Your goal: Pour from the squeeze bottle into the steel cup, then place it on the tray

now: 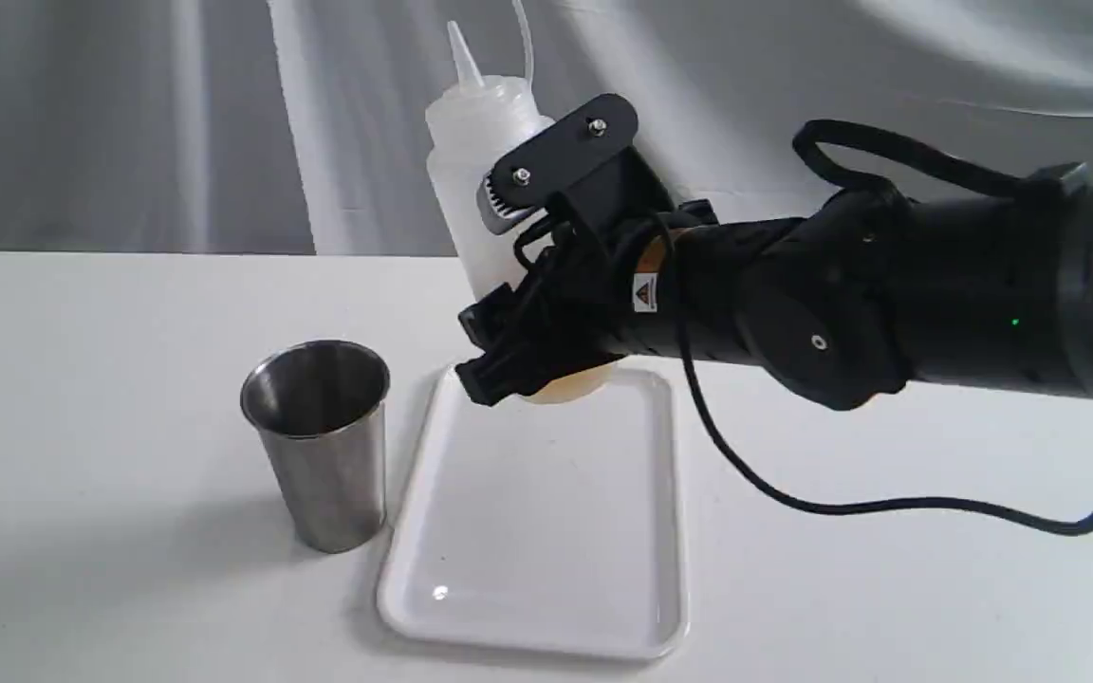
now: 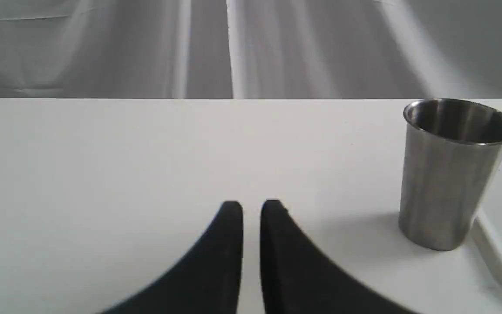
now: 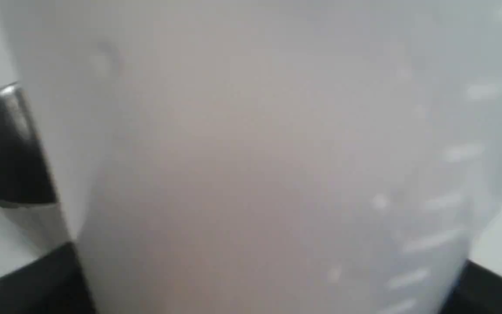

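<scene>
The squeeze bottle [image 1: 475, 161] is nearly upright, nozzle up, leaning slightly left, with amber liquid at its base. My right gripper [image 1: 499, 285] is shut on its body. The base is held up above the far end of the white tray [image 1: 527, 531]. The steel cup [image 1: 319, 446] stands upright just left of the tray, and what its dark inside holds is not visible. In the right wrist view the bottle [image 3: 251, 157] fills the picture, with the cup rim [image 3: 2, 148] beside it. My left gripper [image 2: 251, 205] is shut and holds nothing, raised over the table, with the cup [image 2: 451, 174] and tray rim [image 2: 495, 257] to one side.
A black cable [image 1: 888, 503] trails from the right arm across the white table [image 1: 82, 379] to the right of the tray. Grey cloth [image 1: 129, 114] hangs behind the table's far edge.
</scene>
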`<state>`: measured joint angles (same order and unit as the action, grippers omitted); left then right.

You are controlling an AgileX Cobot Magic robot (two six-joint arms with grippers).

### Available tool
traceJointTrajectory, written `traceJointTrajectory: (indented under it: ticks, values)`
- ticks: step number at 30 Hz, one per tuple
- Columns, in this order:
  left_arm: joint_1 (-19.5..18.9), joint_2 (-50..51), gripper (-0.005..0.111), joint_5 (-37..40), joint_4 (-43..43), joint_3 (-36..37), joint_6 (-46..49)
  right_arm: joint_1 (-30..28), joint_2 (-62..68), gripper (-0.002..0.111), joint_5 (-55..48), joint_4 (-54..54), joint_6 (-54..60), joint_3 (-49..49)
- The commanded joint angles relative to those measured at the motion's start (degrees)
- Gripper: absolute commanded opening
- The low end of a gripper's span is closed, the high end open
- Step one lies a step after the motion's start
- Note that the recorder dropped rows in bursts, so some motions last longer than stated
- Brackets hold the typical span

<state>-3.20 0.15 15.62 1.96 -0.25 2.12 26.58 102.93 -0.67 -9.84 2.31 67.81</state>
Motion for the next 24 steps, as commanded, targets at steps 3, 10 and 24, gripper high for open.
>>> traceJointTrajectory:
  ticks: [3, 10, 24]
  values:
    - [0.1, -0.1, 0.008, -0.4, 0.0, 0.3, -0.2, -1.6, -1.1, 0.000, 1.1, -0.7, 3.9, 0.0]
    - [0.1, -0.1, 0.008, -0.4, 0.0, 0.3, -0.3, -1.6, -1.1, 0.000, -0.5, -21.9, -13.4, 0.0]
    - [0.1, -0.1, 0.008, -0.4, 0.0, 0.3, 0.0, 1.8, 1.5, 0.000, -19.1, -81.6, -65.4, 2.3]
